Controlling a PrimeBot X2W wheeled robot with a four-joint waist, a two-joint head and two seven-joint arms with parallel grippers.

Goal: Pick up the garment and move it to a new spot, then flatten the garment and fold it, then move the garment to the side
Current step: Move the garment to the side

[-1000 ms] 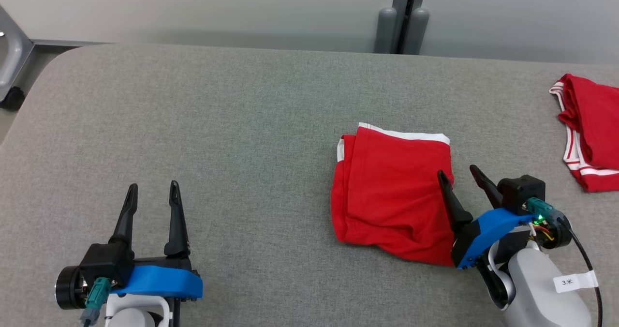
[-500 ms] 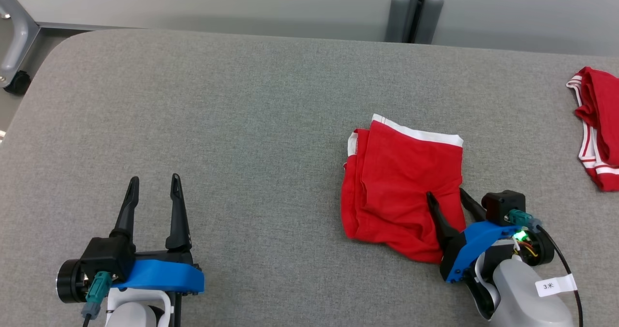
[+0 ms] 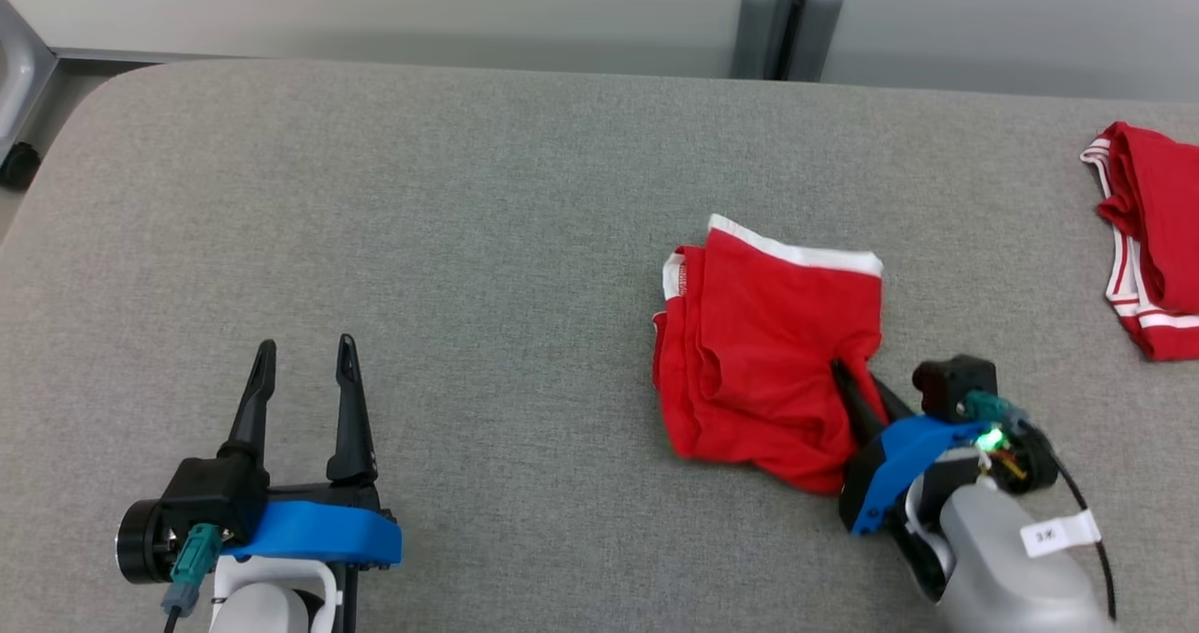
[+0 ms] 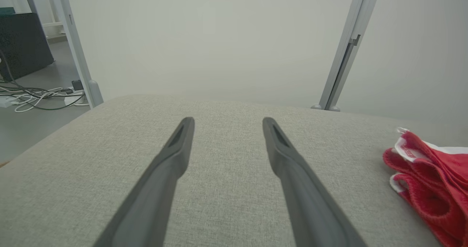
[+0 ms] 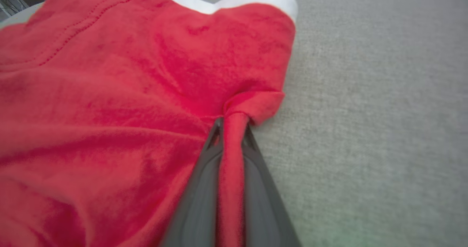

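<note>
The red garment (image 3: 768, 352) lies mid-right on the gray desk (image 3: 468, 240) & looks folded, so I think it's the last step: move it to the side. The right gripper (image 3: 848, 380) is pinched on its near right edge; the left gripper (image 3: 307, 357) is wide apart, holding nothing. Next: lift a bit & slide w/o messing the fold. Count: 2 garments, incl. a second garment (image 3: 1152, 230) far right; 2 grippers; 1 desk.
</note>
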